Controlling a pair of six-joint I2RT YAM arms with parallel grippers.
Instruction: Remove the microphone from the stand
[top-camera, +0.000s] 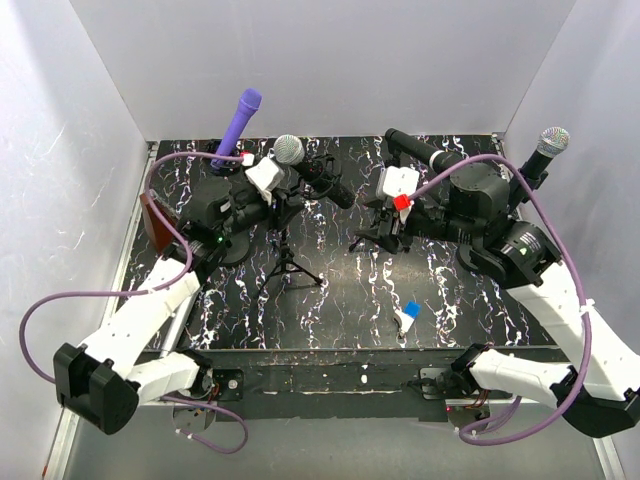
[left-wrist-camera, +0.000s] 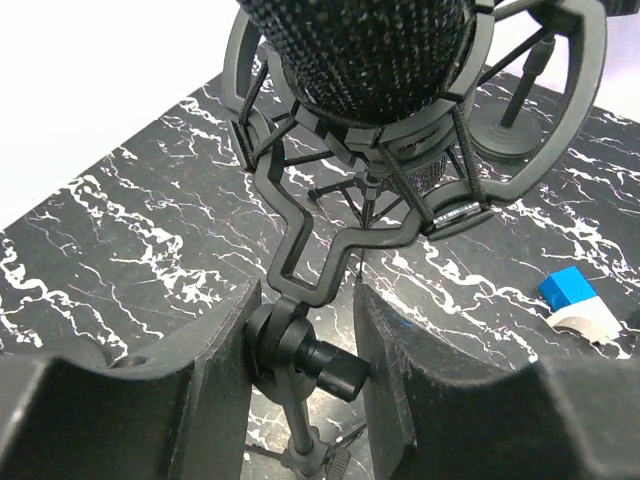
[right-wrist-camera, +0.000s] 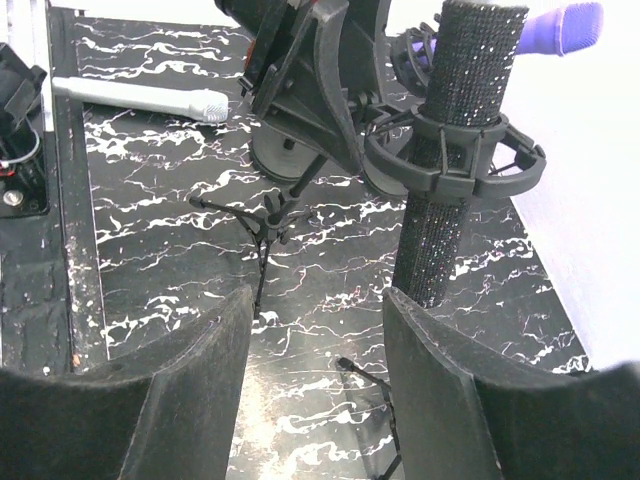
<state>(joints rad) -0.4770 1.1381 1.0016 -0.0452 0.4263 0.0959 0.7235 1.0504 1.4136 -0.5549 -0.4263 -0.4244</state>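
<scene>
The microphone (top-camera: 290, 150) has a silver mesh head and a black glittery body (right-wrist-camera: 455, 130). It sits tilted in the ring-shaped shock mount (right-wrist-camera: 500, 165) of a small black tripod stand (top-camera: 285, 262). My left gripper (left-wrist-camera: 305, 295) is shut on the stand's swivel joint (left-wrist-camera: 300, 350), just under the mount, and the microphone (left-wrist-camera: 370, 50) looms right above it. My right gripper (right-wrist-camera: 318, 300) is open with nothing between its fingers. The microphone's lower end hangs just beyond its right fingertip (right-wrist-camera: 400, 310). In the top view the right gripper (top-camera: 375, 225) sits to the right of the stand.
A purple microphone (top-camera: 240, 115) leans at the back left. A black one (top-camera: 412, 148) stands at the back, and a silver-headed one (top-camera: 550, 143) at the right wall. A silver microphone (right-wrist-camera: 140, 100) lies on the marble mat. A blue-and-white piece (top-camera: 408, 313) lies near the front edge.
</scene>
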